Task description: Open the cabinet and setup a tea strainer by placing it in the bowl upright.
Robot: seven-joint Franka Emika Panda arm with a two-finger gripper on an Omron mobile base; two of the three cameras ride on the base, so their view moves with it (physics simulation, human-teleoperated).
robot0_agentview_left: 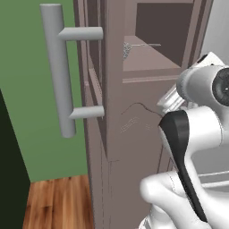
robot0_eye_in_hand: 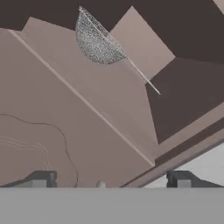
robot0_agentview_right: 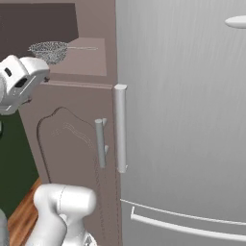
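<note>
The cabinet [robot0_agentview_left: 134,129] stands open, its upper door [robot0_agentview_left: 95,85] swung out to the left with the long grey bar handle [robot0_agentview_left: 60,67] facing me. On the shelf [robot0_agentview_right: 91,60] inside lies the tea strainer [robot0_agentview_right: 49,50], a silvery mesh cup with a thin wire handle; it also shows as the strainer [robot0_agentview_left: 127,49] and, rolled in the hand view, as the strainer [robot0_eye_in_hand: 97,41]. My gripper [robot0_eye_in_hand: 109,181] is open and holds nothing, in front of and below the shelf edge, well short of the strainer. The bowl is out of view.
A grey fridge [robot0_agentview_right: 192,86] with a vertical bar handle [robot0_agentview_right: 121,127] stands right of the cabinet. The cabinet's lower door [robot0_agentview_right: 67,144] is shut and has a small handle [robot0_agentview_right: 100,141]. A green wall [robot0_agentview_left: 27,98] and wood floor [robot0_agentview_left: 53,201] lie left.
</note>
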